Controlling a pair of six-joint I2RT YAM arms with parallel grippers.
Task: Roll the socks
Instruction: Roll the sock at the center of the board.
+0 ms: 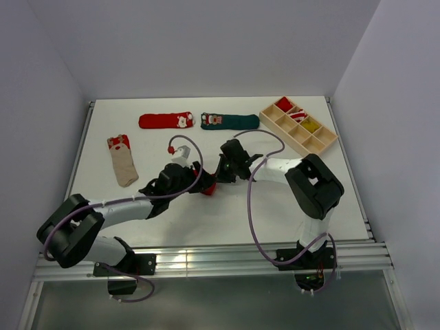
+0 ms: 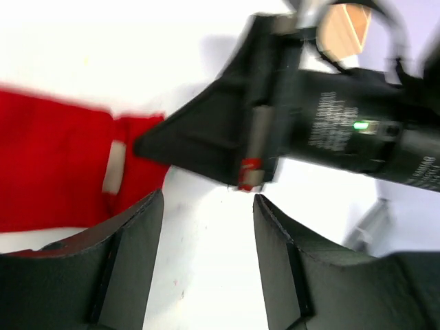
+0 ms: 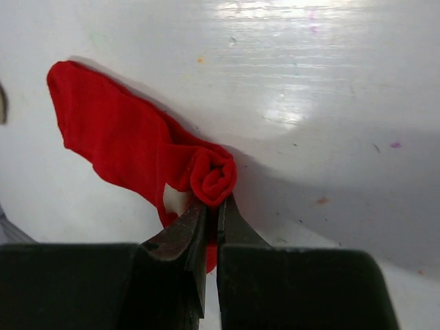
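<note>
We see the right tool (image 3: 213,206) pinched shut on the rolled end of a red sock (image 3: 117,137), left of the wooden tray (image 1: 331,140) & nearer the arms. Left tool (image 2: 206,203) gapes open, nothing btwn its jaws, just beside that sock. Flat on the surface (image 1: 275,206) left of the tray: second red sock (image 1: 165,121), green sock (image 1: 230,121), beige sock (image 1: 122,159).

A: Overhead view?
B: Red sock (image 1: 208,188) mostly hidden under the left gripper.
A: Left wrist view?
B: Blurred; sock cut off at left edge.
A: Tray (image 1: 285,136) contents?
B: Too small to identify.
</note>
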